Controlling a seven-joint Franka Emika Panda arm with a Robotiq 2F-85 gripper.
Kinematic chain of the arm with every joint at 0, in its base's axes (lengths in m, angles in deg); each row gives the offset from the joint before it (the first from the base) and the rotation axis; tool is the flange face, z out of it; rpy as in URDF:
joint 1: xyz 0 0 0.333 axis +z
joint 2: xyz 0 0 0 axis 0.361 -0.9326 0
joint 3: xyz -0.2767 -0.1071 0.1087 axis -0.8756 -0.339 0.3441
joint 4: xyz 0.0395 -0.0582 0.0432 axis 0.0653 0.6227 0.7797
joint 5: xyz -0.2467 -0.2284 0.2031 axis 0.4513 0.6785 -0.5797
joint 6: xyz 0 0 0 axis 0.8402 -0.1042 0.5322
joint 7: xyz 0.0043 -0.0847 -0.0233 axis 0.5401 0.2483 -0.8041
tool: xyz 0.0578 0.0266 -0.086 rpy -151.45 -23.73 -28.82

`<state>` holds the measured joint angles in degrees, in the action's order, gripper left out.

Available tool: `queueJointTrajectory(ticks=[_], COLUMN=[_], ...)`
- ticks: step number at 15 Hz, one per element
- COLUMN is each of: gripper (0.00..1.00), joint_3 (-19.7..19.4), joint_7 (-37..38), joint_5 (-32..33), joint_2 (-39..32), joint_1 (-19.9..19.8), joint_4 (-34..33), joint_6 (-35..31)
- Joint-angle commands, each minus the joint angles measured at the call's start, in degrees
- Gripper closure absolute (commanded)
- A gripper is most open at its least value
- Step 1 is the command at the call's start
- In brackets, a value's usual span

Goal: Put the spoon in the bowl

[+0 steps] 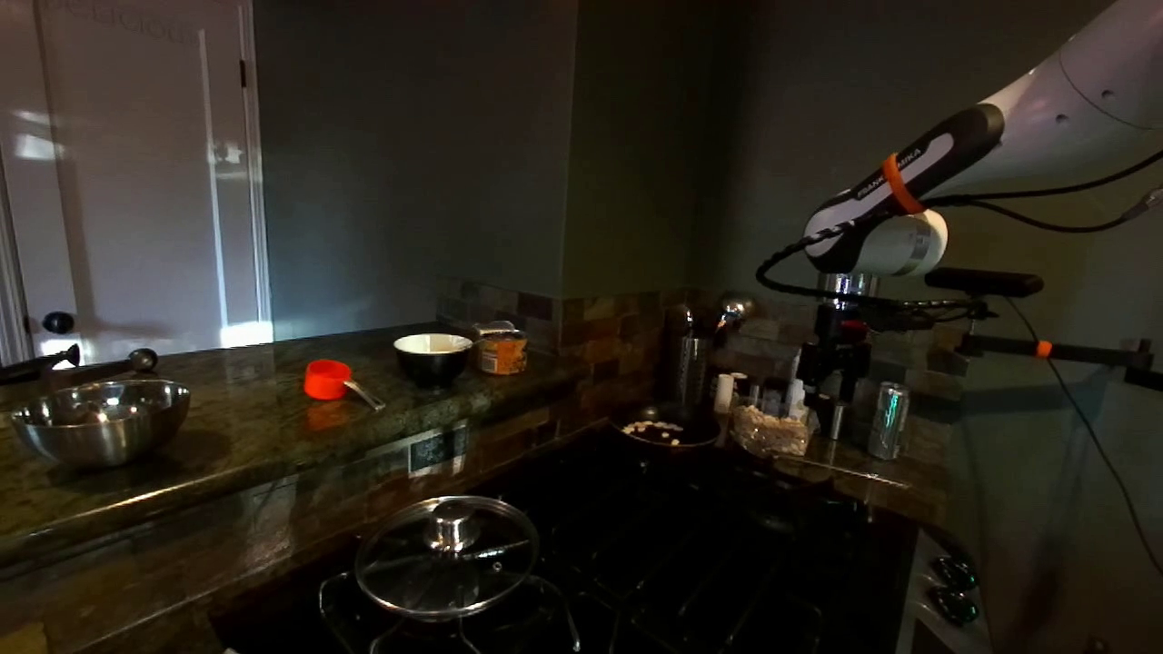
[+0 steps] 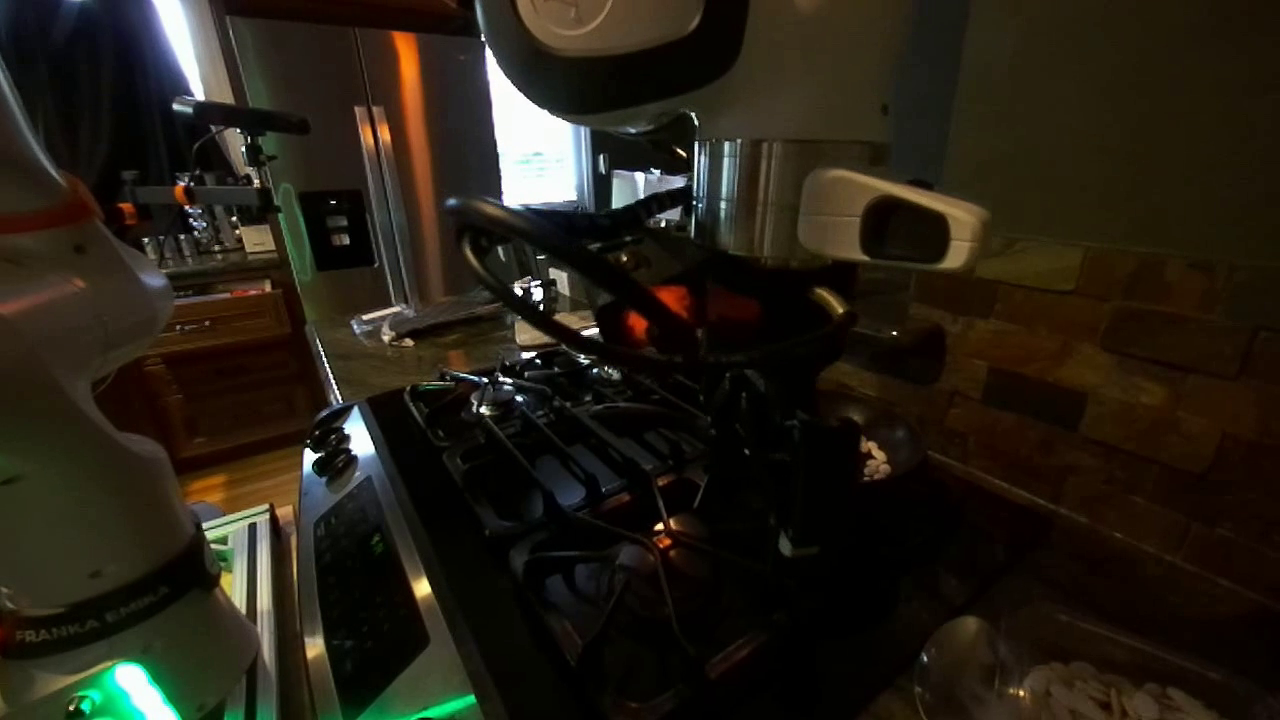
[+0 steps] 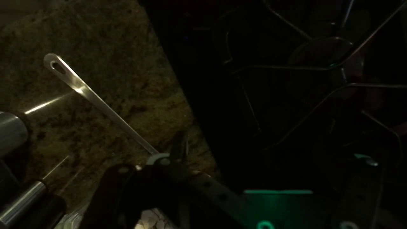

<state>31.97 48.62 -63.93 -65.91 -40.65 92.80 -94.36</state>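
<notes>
Gripper [image 3: 272, 154] spread wide: we judged the metal spoon [image 3: 109, 112] (pierced at one end) needed centring between the jaws before closing.

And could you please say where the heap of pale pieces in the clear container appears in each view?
In an exterior view: the heap of pale pieces is right of centre.
In an exterior view: the heap of pale pieces is in the bottom right corner, cut off by the frame.
In the wrist view: the heap of pale pieces shows at the bottom, left of centre, partly hidden by the gripper.
Shared landmark: the dark stovetop.
</notes>
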Motion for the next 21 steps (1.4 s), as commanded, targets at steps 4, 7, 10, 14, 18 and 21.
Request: queueJointTrajectory(ticks=[4,7,10,14,18,21], gripper=[0.00,0.00,0.00,0.00,0.00,0.00], joint_3=[-3.4,-2.8,-1.3,0.7,1.7,2.2], joint_7=[-2.3,-8.0,-13.6,-7.8,-7.9,-9.0], joint_5=[1.1,2.2,1.5,0.5,1.2,0.7], joint_2=[-10.2,-15.3,-18.2,-19.0,-18.9,-20.3], joint_1=[-6.1,-8.1,-9.4,-8.6,-9.0,-9.4], joint_4=[-8.3,-12.8,-15.6,-14.7,-15.0,-14.9], joint_6=[-0.6,3.7,7.3,0.4,0.8,-4.7])
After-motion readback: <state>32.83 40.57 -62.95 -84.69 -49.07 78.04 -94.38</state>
